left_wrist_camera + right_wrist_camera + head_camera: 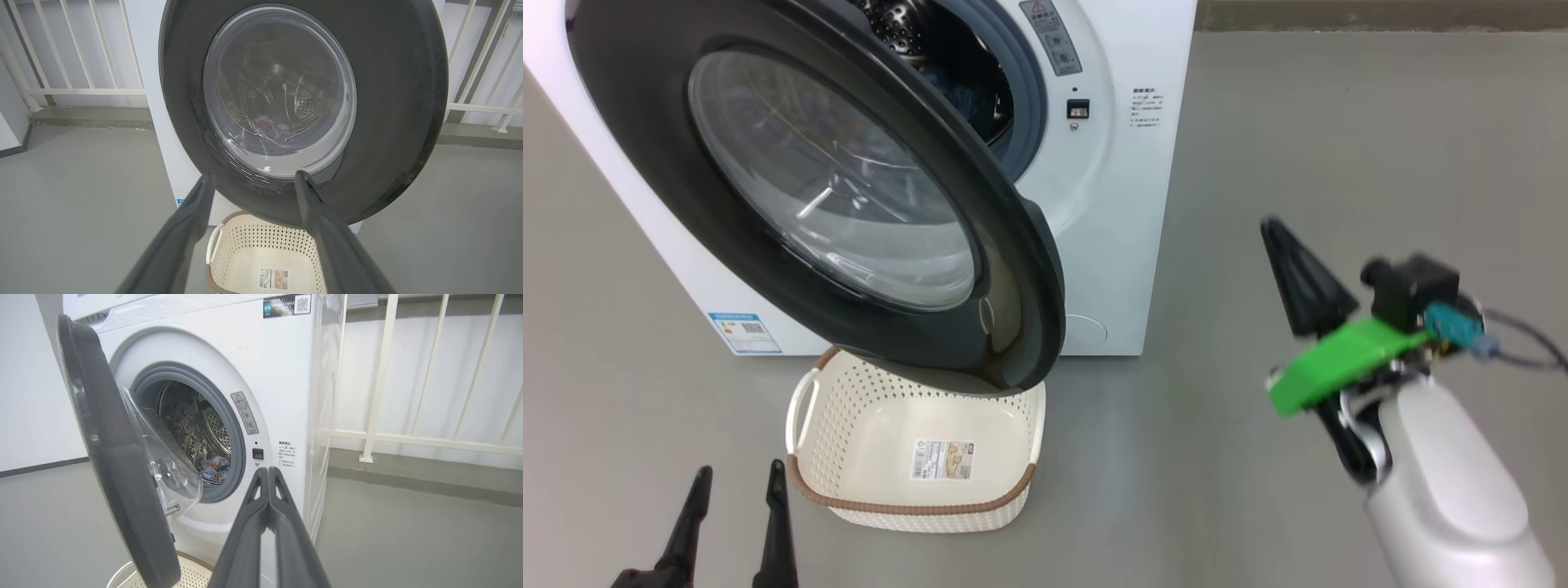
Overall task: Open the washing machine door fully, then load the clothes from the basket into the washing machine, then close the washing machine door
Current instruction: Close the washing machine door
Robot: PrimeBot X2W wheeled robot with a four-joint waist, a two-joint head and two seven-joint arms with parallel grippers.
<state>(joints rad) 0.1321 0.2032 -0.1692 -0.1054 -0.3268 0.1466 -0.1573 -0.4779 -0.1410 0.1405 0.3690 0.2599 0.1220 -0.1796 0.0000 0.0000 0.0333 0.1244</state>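
The white washing machine (1111, 204) (278, 367) stands on the floor with its black-rimmed door (817, 188) (302, 102) (114, 465) swung partly open, overhanging the basket. Light blue clothes (214, 467) lie inside the steel drum, also glimpsed in the head view (968, 98). The cream basket (915, 449) (265, 261) (192, 575) sits below the door, holding nothing but its paper label. My left gripper (739, 482) (253, 179) is open, low and to the left of the basket, fingers pointing at the door. My right gripper (1270, 224) (267, 469) is shut and holds nothing, off to the machine's right.
A white railing (380, 375) runs behind the machine, with a low concrete kerb (408, 477) under it. Grey floor (1339, 122) spreads right of the machine. A green part (1331, 363) sits on my right wrist.
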